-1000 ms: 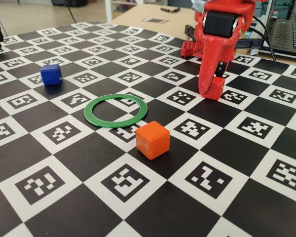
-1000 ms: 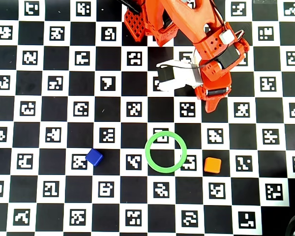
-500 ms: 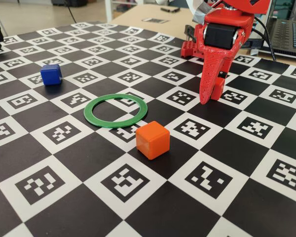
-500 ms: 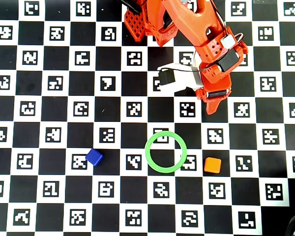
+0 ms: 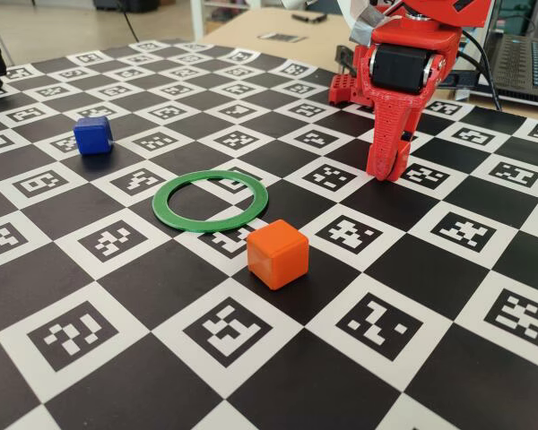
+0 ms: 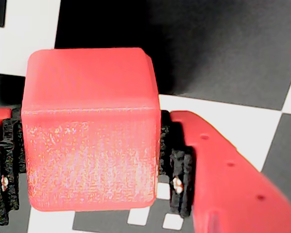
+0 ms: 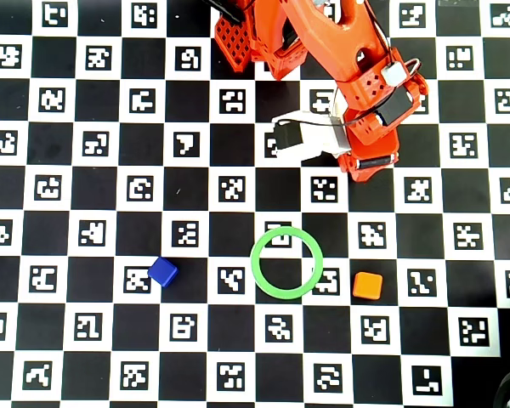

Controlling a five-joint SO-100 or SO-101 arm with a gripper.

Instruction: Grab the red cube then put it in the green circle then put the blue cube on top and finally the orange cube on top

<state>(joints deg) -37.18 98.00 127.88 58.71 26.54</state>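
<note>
The gripper (image 6: 89, 160) is clamped on the red cube (image 6: 89, 131), on the same side of the ring (image 5: 211, 201) as the orange cube (image 5: 276, 253). The cube looks rigid, light and smooth; flat opposite faces suit the grip.

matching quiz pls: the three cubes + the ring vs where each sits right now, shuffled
Things:
1. small red plastic cube
2. dark blue plastic cube
3. bright orange plastic cube
4. flat green plastic ring

States, by the overhead view:
A. on the board, right of the ring
B. flat on the board, nothing inside it
C. between the pads of the red hand
D. on the board, left of the ring

Pairs: 1-C, 2-D, 3-A, 4-B
</note>
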